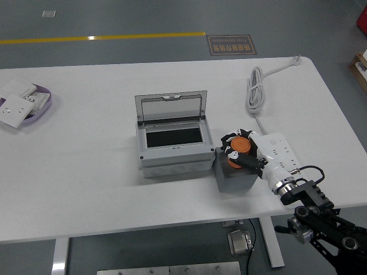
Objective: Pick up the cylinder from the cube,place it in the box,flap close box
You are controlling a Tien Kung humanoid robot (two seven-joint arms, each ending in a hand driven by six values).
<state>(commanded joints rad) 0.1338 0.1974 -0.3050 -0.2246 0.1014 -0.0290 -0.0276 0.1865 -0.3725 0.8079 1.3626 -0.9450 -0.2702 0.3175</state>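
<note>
the orange cylinder (pixel 238 150) is seen standing on top of the dark grey cube (pixel 236 175), which is set near the table's front edge, right of its middle. the cylinder is enclosed by the black fingertips (pixel 227 139) of the right hand (pixel 243 150), whose white body reaches in from the lower right on a black arm; the fingers are curled around the cylinder in a grasp, and it cannot be told whether the cylinder is lifted clear of the cube's top. just beside the cube, on its left and touching or nearly touching it, a grey box (pixel 173 146) is placed with its clear hinged flap (pixel 170 106) raised and leaning back towards the far edge, so that the dark opening of the box is exposed. a coiled white cable (pixel 256 89) is laid towards the table's far right corner, its end running to the far edge. near the left edge a shallow purple tray (pixel 43 105) holding white wall plates (pixel 17 104) is seen. the white table (pixel 86 172) carries all of these
</note>
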